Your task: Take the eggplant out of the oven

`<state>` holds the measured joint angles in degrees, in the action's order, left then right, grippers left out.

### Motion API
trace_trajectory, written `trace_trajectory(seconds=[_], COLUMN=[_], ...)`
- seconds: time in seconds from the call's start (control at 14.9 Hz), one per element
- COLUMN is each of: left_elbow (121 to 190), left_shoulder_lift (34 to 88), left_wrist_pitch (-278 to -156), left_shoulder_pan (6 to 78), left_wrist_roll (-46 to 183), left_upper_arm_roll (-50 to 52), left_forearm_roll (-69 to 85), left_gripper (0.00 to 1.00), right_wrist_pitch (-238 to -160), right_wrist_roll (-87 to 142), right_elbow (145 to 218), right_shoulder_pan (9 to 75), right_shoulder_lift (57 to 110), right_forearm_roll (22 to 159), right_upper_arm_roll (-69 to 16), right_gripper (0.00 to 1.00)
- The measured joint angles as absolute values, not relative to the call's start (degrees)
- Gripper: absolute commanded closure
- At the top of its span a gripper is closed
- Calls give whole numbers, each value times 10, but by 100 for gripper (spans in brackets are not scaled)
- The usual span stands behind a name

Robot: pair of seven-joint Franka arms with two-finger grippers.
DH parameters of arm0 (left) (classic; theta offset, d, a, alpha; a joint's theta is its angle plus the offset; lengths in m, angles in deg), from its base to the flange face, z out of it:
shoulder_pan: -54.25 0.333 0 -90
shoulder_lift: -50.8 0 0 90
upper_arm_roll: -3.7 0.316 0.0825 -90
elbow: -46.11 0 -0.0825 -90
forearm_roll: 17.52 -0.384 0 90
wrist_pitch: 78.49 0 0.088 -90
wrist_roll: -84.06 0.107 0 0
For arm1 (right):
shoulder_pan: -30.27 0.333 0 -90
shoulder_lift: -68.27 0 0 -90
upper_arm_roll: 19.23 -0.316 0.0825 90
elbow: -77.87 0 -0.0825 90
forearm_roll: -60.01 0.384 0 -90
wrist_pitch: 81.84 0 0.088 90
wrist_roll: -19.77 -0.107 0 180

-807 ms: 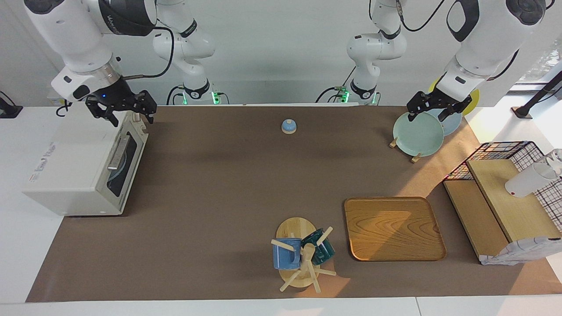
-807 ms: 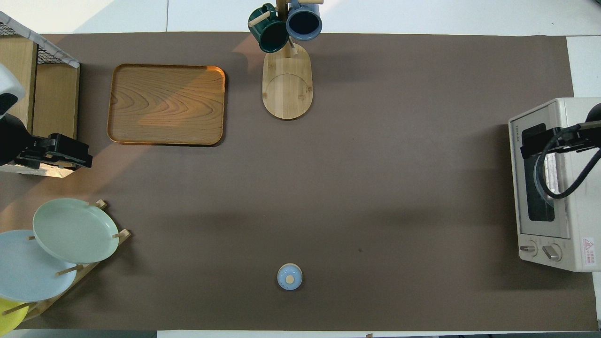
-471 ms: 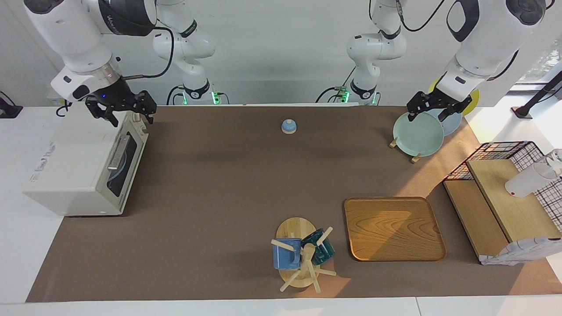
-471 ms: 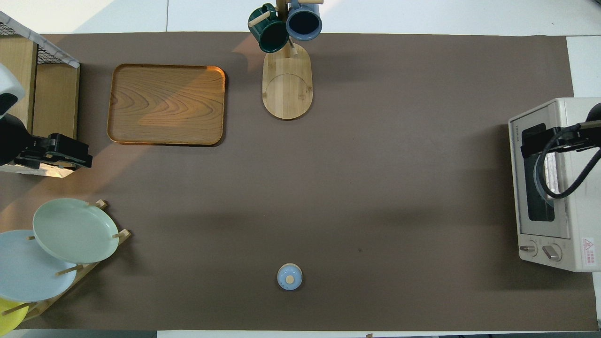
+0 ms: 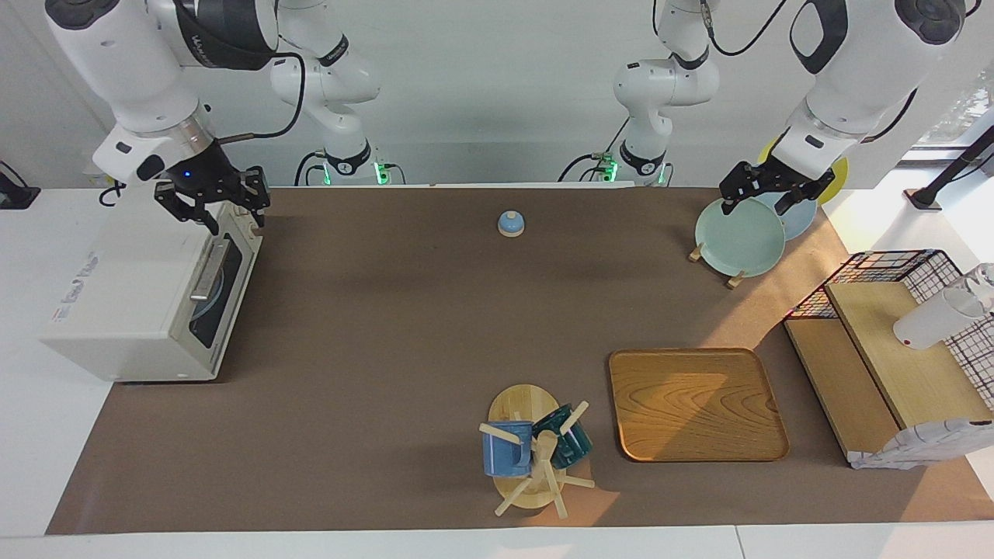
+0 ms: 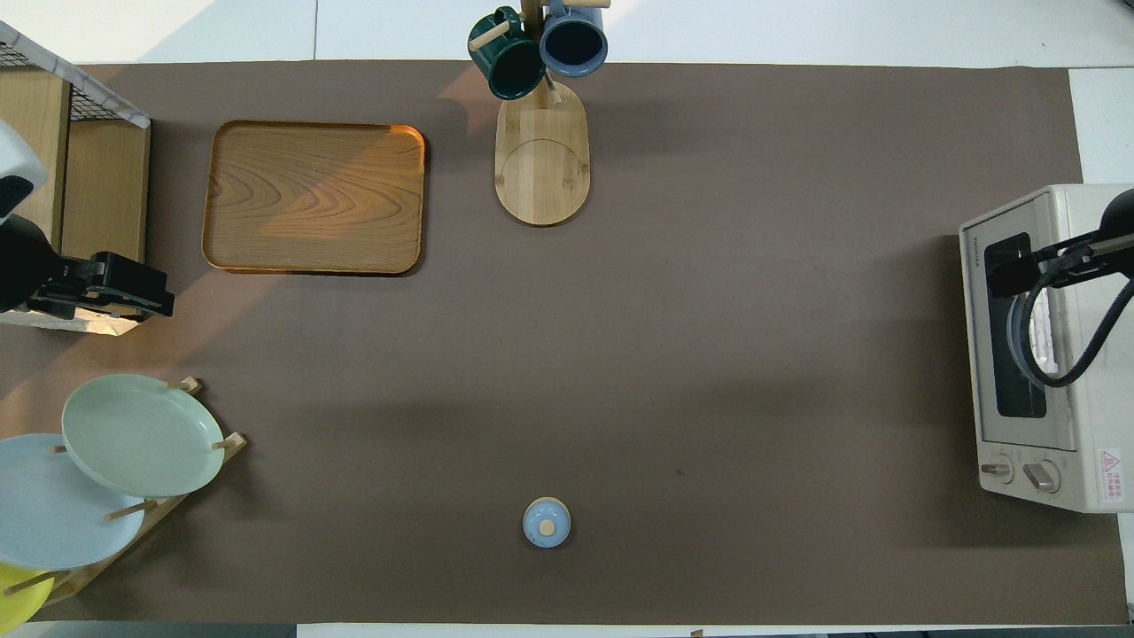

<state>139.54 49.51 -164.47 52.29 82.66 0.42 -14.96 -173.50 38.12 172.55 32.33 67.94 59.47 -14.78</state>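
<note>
Cream-white oven (image 5: 147, 291) sits at the right arm's end of the worktop (image 5: 435, 326), door shut, metal bar handle (image 5: 206, 270) running along the top edge of the dark glass. The eggplant isn't visible anywhere — going by the task it should be inside, though through the window I can only make out a pale bluish round shape, so I can't confirm it.

Right gripper (image 5: 211, 200) hangs over the oven's top corner nearest the robots, fingers spread apart and empty. Looks to me like the step in hand is opening the door. To do that well I'd bring the fingers down square across the middle of the bar, not the end of it, close firmly, then pull out and down along the door's swing rather than straight back — otherwise the whole box probably slides on the brown mat. The cable looping by the wrist hangs over the glass, so watch it doesn't snag.

Left gripper (image 5: 765, 191) waits over the plate rack (image 5: 734, 278) by the pale green plate (image 5: 738, 237); fingers look parted, holding nothing.

Writing: a logo on the oven's top panel, too small for me to read, a short brand word on the front frame, maybe Toshiba, and a warning sticker (image 6: 1109, 467) beside the knobs (image 6: 1019, 473).
</note>
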Motion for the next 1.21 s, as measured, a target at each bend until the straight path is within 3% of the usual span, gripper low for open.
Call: trace_trajectory(seconds=[0.74, 1.21], left_elbow=[1395, 1395], left_shoulder_lift=[495, 495], left_wrist_pitch=[-1645, -1645], left_shoulder_pan=[523, 523], left_wrist_roll=[827, 827], left_upper_arm_roll=[4, 4], left_forearm_roll=[-150, -150], left_gripper=[0, 0], right_wrist_pitch=[-1863, -1904], right_wrist_roll=[323, 323], right_elbow=[1855, 1883], right_shoulder_pan=[278, 255], right_shoulder_lift=[670, 689], right_forearm_roll=[539, 529], right_upper_arm_roll=[-141, -141], right_gripper=[100, 100])
